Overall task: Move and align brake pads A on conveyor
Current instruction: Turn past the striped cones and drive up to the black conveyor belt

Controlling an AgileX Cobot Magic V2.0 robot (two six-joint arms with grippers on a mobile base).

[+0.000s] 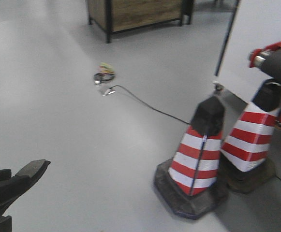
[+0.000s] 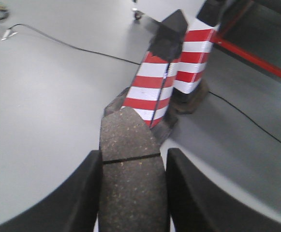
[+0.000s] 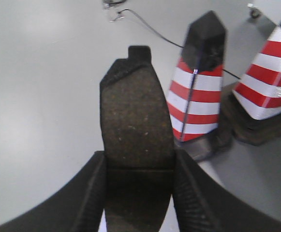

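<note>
**Grey-brown pads held in both grippers, over bare floor**

Gritty friction material fills the lower centre of each wrist view. Left gripper [image 2: 130, 193]: its two black fingers [image 2: 80, 193] press against the long sides of a brake pad [image 2: 129, 159], clamped on it; the pad's centre groove runs crosswise just above the fingertips, and its rounded end points up-frame toward the cones. Right gripper [image 3: 139, 193]: likewise clenched on a second brake pad [image 3: 136, 121], darker in shadow near the fingers, with a notched tab of the backing plate at its far tip.

Front view, lower left corner — a black gripper part [image 1: 12, 186] intrudes; it belongs to the left arm.

Beyond the pads: grey floor [image 1: 58, 121]. Two red-and-white striped cones [image 1: 196, 154] with black tips stand just beside each other, right of centre. A black cable [image 1: 150, 107] trails from them toward a small coil of clutter [image 1: 104, 73] in the upper middle.

Farthest — a wooden cabinet [image 1: 135, 12] on dark legs at top. At the right edge, the conveyor's [image 1: 275, 60] red frame and dark roller end.
</note>
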